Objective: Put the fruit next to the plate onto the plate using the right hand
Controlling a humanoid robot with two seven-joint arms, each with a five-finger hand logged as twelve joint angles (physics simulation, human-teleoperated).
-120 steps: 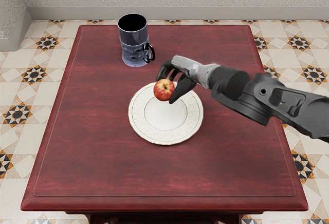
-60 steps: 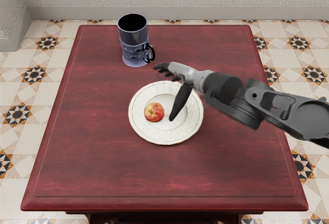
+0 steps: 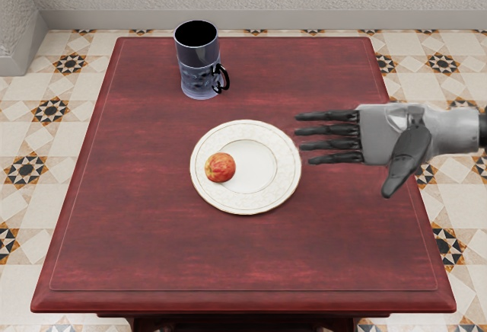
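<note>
A red and yellow apple (image 3: pixel 220 167) lies on the left part of the white plate (image 3: pixel 278 166) in the middle of the dark red table. My right hand (image 3: pixel 342 145) hovers to the right of the plate, apart from it, with its fingers (image 3: pixel 323 130) stretched flat toward the left and its thumb hanging down. It holds nothing. The left arm does not show.
A dark glass mug (image 3: pixel 199 60) with a handle stands at the back of the table (image 3: pixel 137 218), left of centre. Patterned floor tiles surround the table.
My right hand let go of the apple over the plate, opened flat and drew back to the right. The apple dropped onto the plate and rolled slightly left.
</note>
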